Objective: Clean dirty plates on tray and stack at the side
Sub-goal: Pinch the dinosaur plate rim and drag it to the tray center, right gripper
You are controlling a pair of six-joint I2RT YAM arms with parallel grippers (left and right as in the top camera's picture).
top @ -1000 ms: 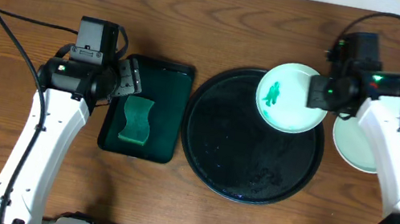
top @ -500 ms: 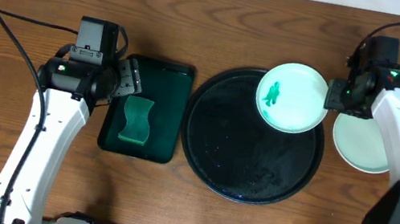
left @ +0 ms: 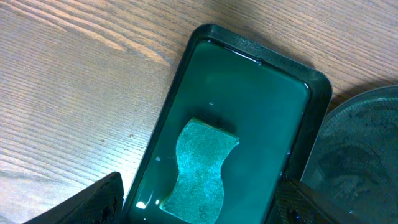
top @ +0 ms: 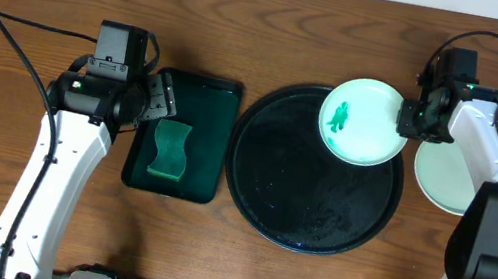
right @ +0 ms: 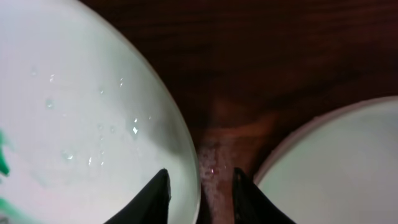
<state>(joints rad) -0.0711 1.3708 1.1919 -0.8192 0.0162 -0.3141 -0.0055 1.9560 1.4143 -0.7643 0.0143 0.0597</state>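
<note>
Overhead and wrist views, two-arm station on a wood table (top: 249, 18). Centre: round black tray (top: 301, 189), glossy, raised rim, wet specks on its floor. The smeared plate (top: 367, 129), white to pale mint, lies at the tray's far-right edge, overlapping the rim, partly over the table; its green smear (top: 338, 117) sits left of centre, and droplets show on the surface in the R wrist view (right: 81, 112). R gripper (top: 412, 118) is at that plate's right edge. In the wrist view (right: 202, 196) its fingers (right: 155, 196) stand a narrow gap apart and straddle the rim, one over the plate, the other over bare wood; whether they actually pinch the rim cannot be told. The clean plate (top: 445, 182) rests on the table just right of the tray, apart from the smeared one, part-hidden by the R arm; single or stacked cannot be told. L side: a dark green tray (top: 208, 143), rectangular, holds a wavy green sponge (top: 168, 149) near its front half. L gripper (top: 159, 99) hangs at that tray's left edge, fingers (left: 93, 202) spread wide, holding nothing.
</note>
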